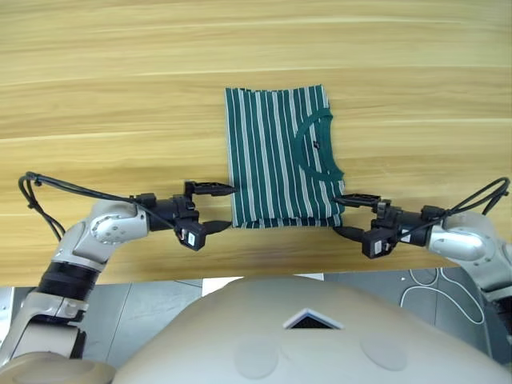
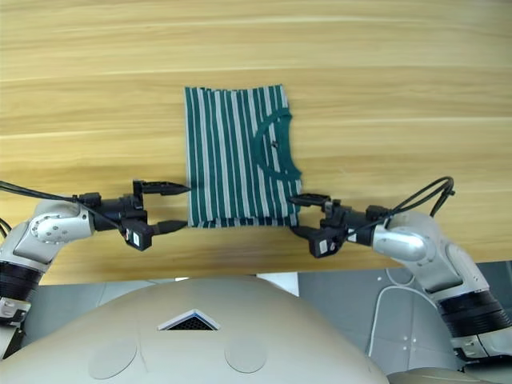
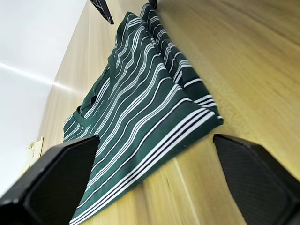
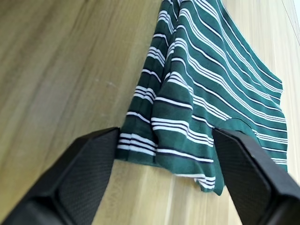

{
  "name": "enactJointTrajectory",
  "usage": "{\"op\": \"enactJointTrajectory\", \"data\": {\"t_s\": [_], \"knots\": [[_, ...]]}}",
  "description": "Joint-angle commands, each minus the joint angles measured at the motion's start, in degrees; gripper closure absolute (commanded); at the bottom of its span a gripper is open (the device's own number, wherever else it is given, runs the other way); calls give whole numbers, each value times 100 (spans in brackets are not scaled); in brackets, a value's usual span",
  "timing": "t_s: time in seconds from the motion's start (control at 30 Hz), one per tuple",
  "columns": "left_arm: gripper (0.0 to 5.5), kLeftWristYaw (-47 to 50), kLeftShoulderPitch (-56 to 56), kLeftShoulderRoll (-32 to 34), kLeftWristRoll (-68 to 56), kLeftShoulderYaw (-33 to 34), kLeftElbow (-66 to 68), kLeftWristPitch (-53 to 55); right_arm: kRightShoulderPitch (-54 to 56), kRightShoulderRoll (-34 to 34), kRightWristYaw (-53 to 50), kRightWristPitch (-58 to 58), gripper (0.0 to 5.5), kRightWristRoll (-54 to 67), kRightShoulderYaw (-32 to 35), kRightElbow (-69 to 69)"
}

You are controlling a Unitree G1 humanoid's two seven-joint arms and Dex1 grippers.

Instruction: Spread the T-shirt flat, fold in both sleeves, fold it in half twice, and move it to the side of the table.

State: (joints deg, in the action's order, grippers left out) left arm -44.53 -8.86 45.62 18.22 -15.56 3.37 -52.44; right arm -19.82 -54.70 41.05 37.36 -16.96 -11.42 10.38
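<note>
T-shirt [image 1: 280, 156] lies folded on tabletop [image 1: 120, 96], approx. centre L-R, in the half nearer the robot; its near hem sits close to the front edge. Neck opening is on the top layer, toward the shirt's R edge.

Left gripper [image 1: 230, 206] is at the shirt's near-L corner, low over the tabletop, arm coming in from the L. Jaws are apart, one behind the other front-to-back, tips at the shirt's L edge; contact can't be confirmed.

Right gripper [image 1: 336, 214] is at the near-R corner, opposite the L unit, arm coming in from the R. Jaws are apart, tips at the R edge, corner between them.

Bare tabletop extends L, R and behind the shirt.
</note>
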Motion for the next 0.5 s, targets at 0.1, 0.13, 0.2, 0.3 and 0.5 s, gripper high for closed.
{"op": "enactJointTrajectory", "data": {"t_s": [0.1,0.13,0.2,0.3,0.5], "knots": [[97,-106,-23,218,450,-398,146,169,20,42,67,-260,185,-206,-117,-79],[95,-82,-5,220,471,-437,155,169,30,39,66,-275,201,-206,-117,-85],[95,-37,52,204,526,-520,193,158,42,47,54,-310,228,-221,-122,-98],[95,9,102,232,571,-641,238,135,39,53,53,-403,271,-233,-121,-94],[187,100,179,281,598,-775,322,106,63,80,63,-535,384,-207,-163,-71]]}}
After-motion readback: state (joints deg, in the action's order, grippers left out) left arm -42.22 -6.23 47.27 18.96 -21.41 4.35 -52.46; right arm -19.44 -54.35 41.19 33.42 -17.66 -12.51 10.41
